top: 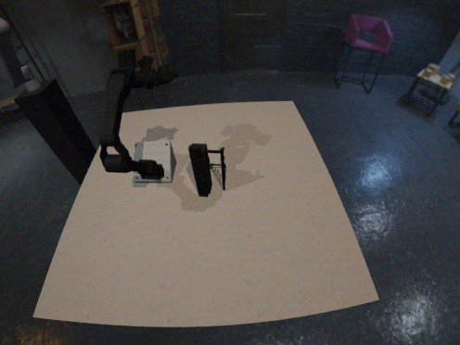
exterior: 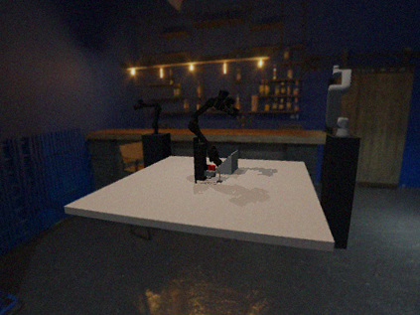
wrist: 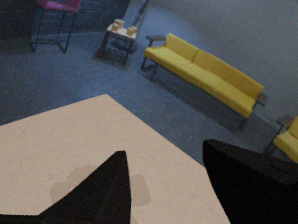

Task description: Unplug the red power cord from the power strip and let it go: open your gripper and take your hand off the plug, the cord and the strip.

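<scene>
A small red piece (exterior: 211, 167), too small to tell whether plug or cord, shows in the exterior view beside a tall black block (top: 200, 172) (exterior: 200, 162), above a small grey part (exterior: 210, 173). I cannot tell which part is the power strip, or whether the red piece is plugged in. My gripper (top: 175, 74) (exterior: 236, 112) (wrist: 165, 155) is raised high above the table, well away from the red piece and the block. Its fingers are partly open in the wrist view, with nothing between them. The wrist view shows no cord, plug or strip.
The pale table (top: 218, 264) (exterior: 168, 202) (wrist: 30, 145) carries a light grey panel (top: 155, 150) (exterior: 231, 163) beside my arm's base. A thin black frame (top: 224, 173) stands on the block's other side. A dark pedestal (top: 60, 127) (exterior: 341, 189) stands at the table's edge.
</scene>
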### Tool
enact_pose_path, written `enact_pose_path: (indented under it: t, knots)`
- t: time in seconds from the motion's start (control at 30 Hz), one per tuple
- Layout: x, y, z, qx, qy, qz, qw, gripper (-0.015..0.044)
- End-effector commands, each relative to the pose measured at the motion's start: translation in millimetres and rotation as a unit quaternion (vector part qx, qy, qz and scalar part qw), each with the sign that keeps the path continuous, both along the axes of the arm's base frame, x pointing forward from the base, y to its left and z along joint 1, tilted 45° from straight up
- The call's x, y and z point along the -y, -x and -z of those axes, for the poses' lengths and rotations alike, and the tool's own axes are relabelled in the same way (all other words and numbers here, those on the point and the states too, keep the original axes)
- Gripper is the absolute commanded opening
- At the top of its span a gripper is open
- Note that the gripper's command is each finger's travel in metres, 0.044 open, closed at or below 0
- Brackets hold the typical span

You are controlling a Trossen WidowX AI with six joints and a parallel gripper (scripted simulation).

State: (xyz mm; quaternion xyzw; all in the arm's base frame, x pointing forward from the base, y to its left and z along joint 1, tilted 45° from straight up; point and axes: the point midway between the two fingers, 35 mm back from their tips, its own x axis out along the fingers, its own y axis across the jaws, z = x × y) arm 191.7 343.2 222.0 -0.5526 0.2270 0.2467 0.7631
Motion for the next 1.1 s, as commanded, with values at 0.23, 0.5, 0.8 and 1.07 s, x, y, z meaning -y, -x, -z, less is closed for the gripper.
enact_pose_path:
  t: [0.23,0.5,0.8,1.07]
  knots:
    - [127.3,-83.2,124.5,-0.178,0.265,0.11,0.941,0.016]
    - [243.1,-83.2,188.2,-0.379,0.372,0.172,0.83,0.016]
    - [274.9,-72.4,201.6,-0.446,0.387,0.183,0.786,0.016]
    - [278.4,-73.0,198.2,-0.446,0.387,0.183,0.786,0.016]
